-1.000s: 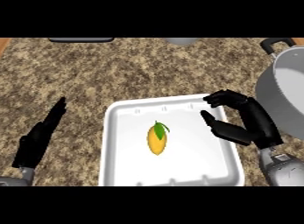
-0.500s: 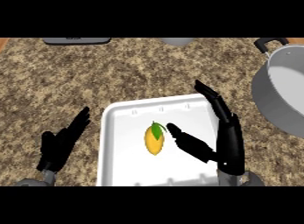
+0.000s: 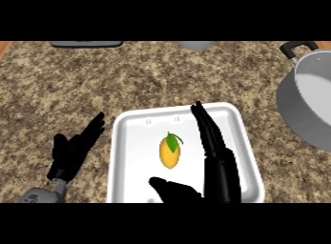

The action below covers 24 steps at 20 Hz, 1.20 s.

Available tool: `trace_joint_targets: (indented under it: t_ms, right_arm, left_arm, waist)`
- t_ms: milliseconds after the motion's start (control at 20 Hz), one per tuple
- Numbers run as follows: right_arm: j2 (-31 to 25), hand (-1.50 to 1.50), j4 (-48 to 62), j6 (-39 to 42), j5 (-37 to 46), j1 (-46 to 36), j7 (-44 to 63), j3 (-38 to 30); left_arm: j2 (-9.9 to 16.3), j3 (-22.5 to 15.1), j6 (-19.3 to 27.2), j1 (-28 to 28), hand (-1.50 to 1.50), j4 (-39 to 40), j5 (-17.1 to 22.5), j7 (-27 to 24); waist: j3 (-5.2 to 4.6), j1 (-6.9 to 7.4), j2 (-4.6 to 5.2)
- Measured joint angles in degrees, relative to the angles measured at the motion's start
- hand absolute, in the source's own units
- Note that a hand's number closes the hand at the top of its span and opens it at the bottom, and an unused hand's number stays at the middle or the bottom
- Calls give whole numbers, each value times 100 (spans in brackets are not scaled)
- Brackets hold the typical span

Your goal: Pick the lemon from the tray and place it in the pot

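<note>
One lemon (image 3: 170, 151) lies mid-tray (image 3: 126, 157), long axis up-down in frame, just left of the right hand (image 3: 213, 157), between straight fingers and thumb. Right hand open, holding nothing, much nearer than the open left hand (image 3: 73, 152) at lower left. Pot (image 3: 315, 102) sits upper right.

Both hands were matte black — the left hand (image 3: 70, 155) on a grey wrist (image 3: 42, 194), the right hand (image 3: 213, 162) long-fingered.

Kitchen, speckled granite counter (image 3: 69, 90), steel pot (image 3: 319, 102), white tray (image 3: 132, 157)
</note>
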Motion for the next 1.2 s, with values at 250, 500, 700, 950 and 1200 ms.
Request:
trace_joint_targets:
  t_ms: [250,500,700,950,1200]
  right_arm:
    - [40,-150,146,176,-197,-809,1500,96]
    - [50,-150,686,465,-966,-1236,2040,95]
    - [25,-150,1160,834,-1484,-1195,2011,66]
    - [-51,-150,1490,1023,-1603,-888,1631,-9]
    - [-117,-150,1571,1129,-1492,-634,1104,-367]
  left_arm:
    - [-92,-29,-75,0,0,9,-60,-5]
    - [-169,-20,-63,-116,0,74,-158,22]
    - [-183,55,-95,-138,0,14,-152,98]
    - [-232,238,-185,-184,0,-43,-229,258]
    - [-418,360,-276,-171,0,78,-438,237]
  waist:
    - [7,86,27]
    - [12,124,47]
    - [15,121,50]
    - [16,90,42]
    - [17,74,39]
